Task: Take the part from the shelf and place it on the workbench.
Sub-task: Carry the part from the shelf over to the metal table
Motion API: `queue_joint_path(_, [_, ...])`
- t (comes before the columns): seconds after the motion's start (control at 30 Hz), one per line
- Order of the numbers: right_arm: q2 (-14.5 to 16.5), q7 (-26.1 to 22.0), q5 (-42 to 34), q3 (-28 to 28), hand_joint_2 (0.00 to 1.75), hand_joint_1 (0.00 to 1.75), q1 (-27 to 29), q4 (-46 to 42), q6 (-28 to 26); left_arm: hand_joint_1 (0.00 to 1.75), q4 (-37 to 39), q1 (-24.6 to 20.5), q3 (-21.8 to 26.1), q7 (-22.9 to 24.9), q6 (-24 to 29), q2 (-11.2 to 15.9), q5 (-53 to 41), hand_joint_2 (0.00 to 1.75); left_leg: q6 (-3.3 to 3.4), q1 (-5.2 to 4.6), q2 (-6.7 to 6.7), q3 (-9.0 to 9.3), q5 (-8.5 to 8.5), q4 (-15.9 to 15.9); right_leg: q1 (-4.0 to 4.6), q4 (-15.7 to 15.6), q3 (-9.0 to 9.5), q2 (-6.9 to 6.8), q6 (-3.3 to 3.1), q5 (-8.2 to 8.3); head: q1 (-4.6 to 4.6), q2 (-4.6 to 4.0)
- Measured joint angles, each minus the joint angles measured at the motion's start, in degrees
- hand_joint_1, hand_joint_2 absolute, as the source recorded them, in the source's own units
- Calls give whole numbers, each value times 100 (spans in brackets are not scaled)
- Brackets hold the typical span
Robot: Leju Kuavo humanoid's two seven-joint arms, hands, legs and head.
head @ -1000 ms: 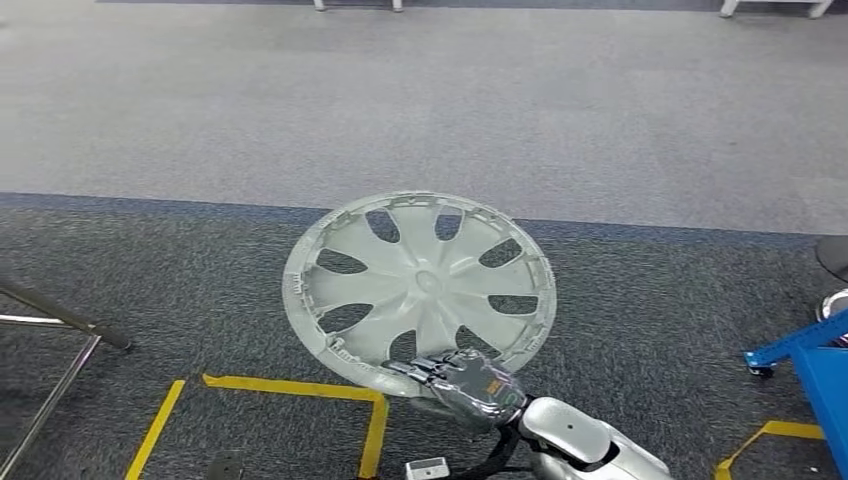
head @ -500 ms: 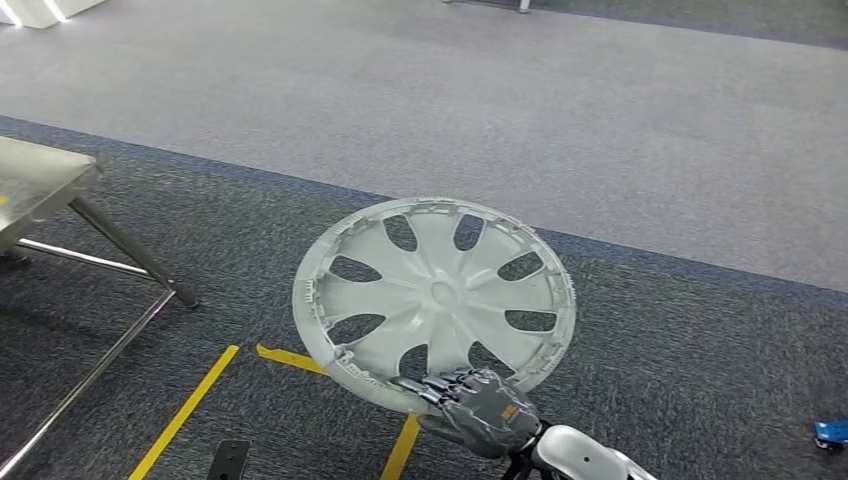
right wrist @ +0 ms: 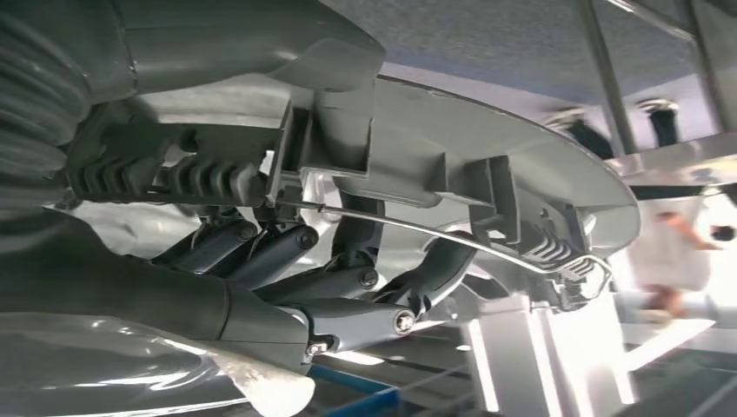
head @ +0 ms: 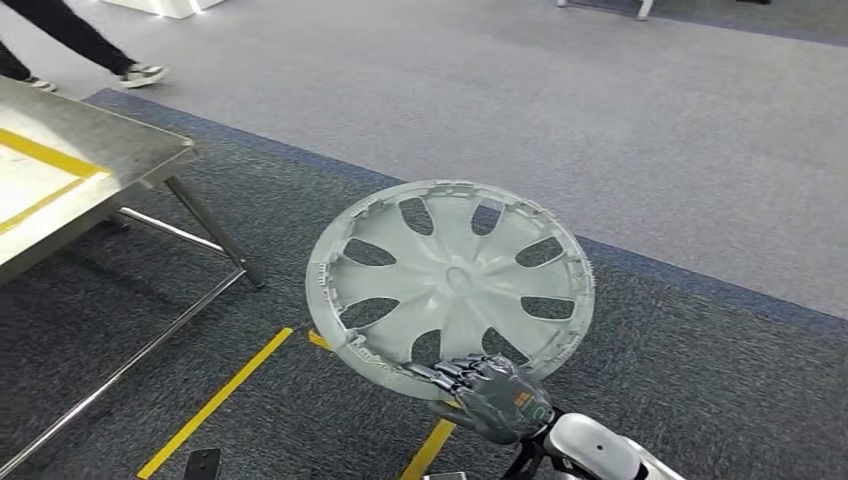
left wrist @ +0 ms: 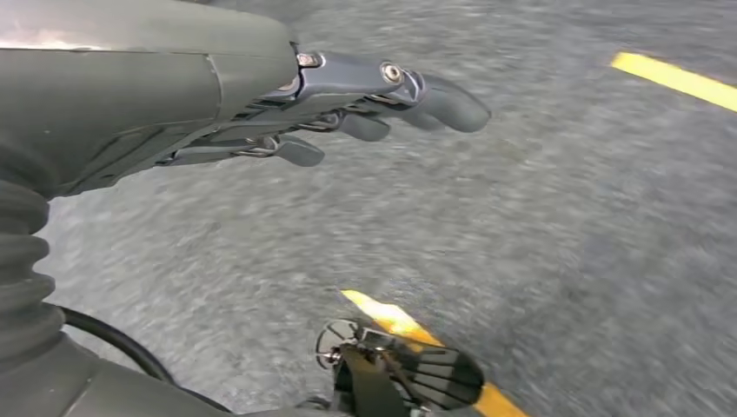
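While your right hand (head: 492, 392) grips the near rim of the pale grey round plastic wheel cover (head: 452, 283), fingers wrapped over the edge and the thumb side underneath, you are in the carrying step: the part is off the shelf and held out roughly flat above the dark grey carpet, not yet at the bench. In the right wrist view the fingers (right wrist: 348, 287) curl down over the ribbed upper side of the cover, next to a thin wire ring that runs along its clips. Your left hand (left wrist: 348, 104) hangs over the carpet with its fingers stretched out and apart, holding nothing. The brushed steel counter (head: 110, 150) with yellow tape lines on its top stands well to the left of the wheel cover and a little farther off, so the next move calls, in my judgement, for turning and stepping toward it until the cover sits over the steel top, then lowering it flat. Mind the slanted steel leg (head: 212, 232) and low brace of the counter, which lie between the cover and the top. Yellow floor tape (head: 215, 402) runs across the carpet below and to the left of the cover, and a person's legs (head: 85, 42) cross the lighter floor beyond the counter's far corner; give that person room.
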Motion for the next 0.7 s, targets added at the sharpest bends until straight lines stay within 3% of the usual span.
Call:
queue_joint_path(0.03, [-3,4,21,-19,175,175,0,6,-20,0,0,15,23,131,40,1,18,175,-31,25,24,-99,-39,225,-2,1,27,-90,4,-23,-2,0])
queue_joint_path(0.07, [-4,8,38,-34,175,175,0,7,-40,0,0,38,43,282,96,3,40,175,-59,49,44,-102,33,245,-7,4,55,-173,13,-48,-2,0])
queue_joint_path(0.13, [-4,11,59,-58,175,175,-1,0,-67,0,0,82,79,517,212,8,74,175,-98,84,114,110,361,-179,-21,12,113,-300,43,-95,-2,0])
queue_joint_path(0.2, [-5,5,64,-93,175,175,-3,-14,-73,0,0,100,115,603,293,8,111,175,-114,65,323,398,624,-764,-16,33,158,-393,97,-149,-9,0])
queue_joint_path(0.27, [-7,-13,60,-135,175,175,-27,-30,-75,0,0,102,152,587,350,-6,164,175,-47,20,516,553,678,-1122,18,64,184,-504,168,-206,-13,0])
queue_joint_path(0.3, [-7,-32,55,-150,175,175,-52,-34,-76,0,0,110,176,546,370,-14,201,175,5,-8,543,571,648,-1189,37,64,199,-572,204,-227,-9,0])
queue_joint_path(0.37, [-3,-87,37,-156,175,175,-129,-33,-74,0,0,142,248,413,395,-22,285,175,115,-4,416,563,646,-1216,29,52,228,-632,262,-267,6,0])
queue_joint_path(0.43, [2,-146,-3,-154,175,175,-207,-26,-73,0,0,163,335,246,397,-24,366,175,202,14,281,574,657,-1241,-12,256,144,-358,305,-442,19,0])
queue_joint_path(0.5, [2,-189,-54,-153,175,175,-259,-7,-73,0,0,157,407,95,377,-34,422,175,264,21,140,575,664,-1247,-33,903,-172,-20,312,-763,46,0])
queue_joint_path(0.57, [3,-253,-124,-146,175,175,-292,42,-73,0,0,155,469,-50,335,-58,496,175,288,11,-30,577,662,-1246,-25,1612,-578,58,304,-966,57,0])
queue_joint_path(0.6, [7,-295,-174,-138,175,175,-313,77,-71,0,0,159,512,-145,313,-70,560,175,290,6,-120,581,660,-1244,-21,1754,-702,68,293,-930,58,0])
queue_joint_path(0.63, [14,-338,-224,-127,175,175,-342,114,-67,0,0,163,567,-246,295,-81,637,175,291,3,-212,586,660,-1243,-16,1660,-720,82,271,-769,57,0])
queue_joint_path(0.67, [26,-373,-272,-118,175,175,-379,148,-60,0,0,167,626,-340,285,-91,712,175,290,1,-303,593,660,-1242,-11,1367,-638,128,239,-528,56,0])
queue_joint_path(0.7, [36,-403,-318,-111,175,175,-429,186,-42,0,0,172,687,-429,281,-105,784,175,287,0,-386,593,660,-1239,-8,990,-517,259,199,-285,57,0])
